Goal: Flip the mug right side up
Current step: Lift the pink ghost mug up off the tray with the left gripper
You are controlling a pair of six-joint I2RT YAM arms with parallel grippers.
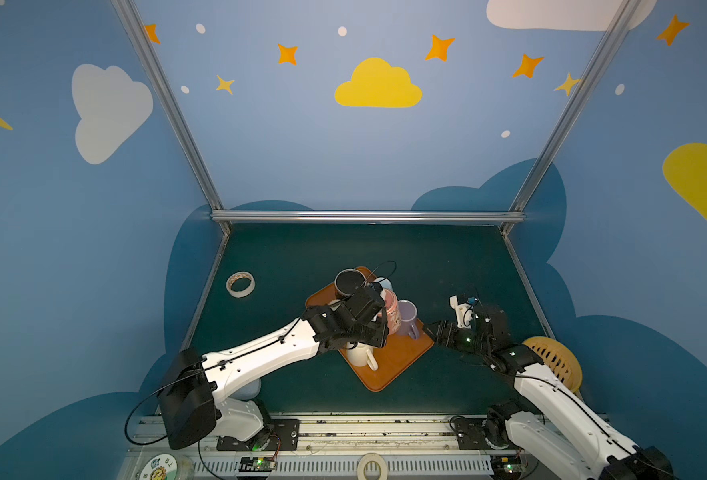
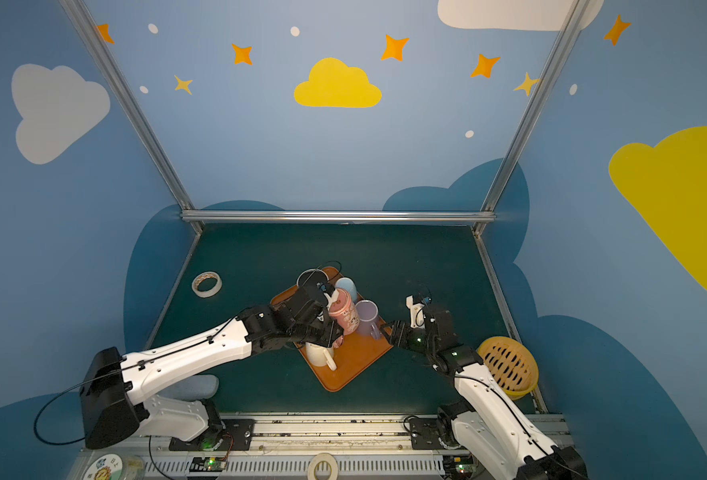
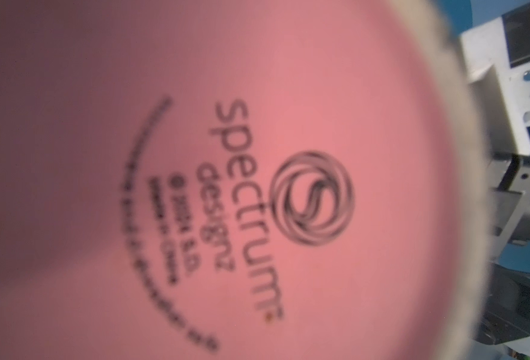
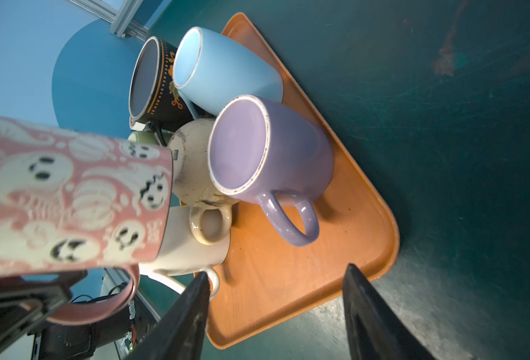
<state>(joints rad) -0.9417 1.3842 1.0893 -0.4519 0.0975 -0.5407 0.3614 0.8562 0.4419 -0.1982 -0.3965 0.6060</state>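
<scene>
A pink mug (image 1: 392,312) (image 2: 344,312) with white ghost prints hangs tilted above the orange tray (image 1: 387,374) (image 2: 345,376). My left gripper (image 1: 379,309) (image 2: 327,308) is shut on it at the handle side. The mug's printed base (image 3: 257,187) fills the left wrist view, and its fingers are hidden. In the right wrist view the pink mug (image 4: 70,193) is at the side, its handle in the left gripper's black jaws. My right gripper (image 1: 437,332) (image 2: 390,332) (image 4: 277,271) stands open and empty over the tray's (image 4: 288,280) near right edge.
Other mugs crowd the tray: a purple one (image 4: 273,149) and a light blue one (image 4: 226,68) base up, a black one (image 4: 151,81), a cream one (image 4: 192,168) and a white one (image 1: 360,355). A tape roll (image 1: 240,284) lies far left. A yellow basket (image 1: 555,361) sits behind the right arm.
</scene>
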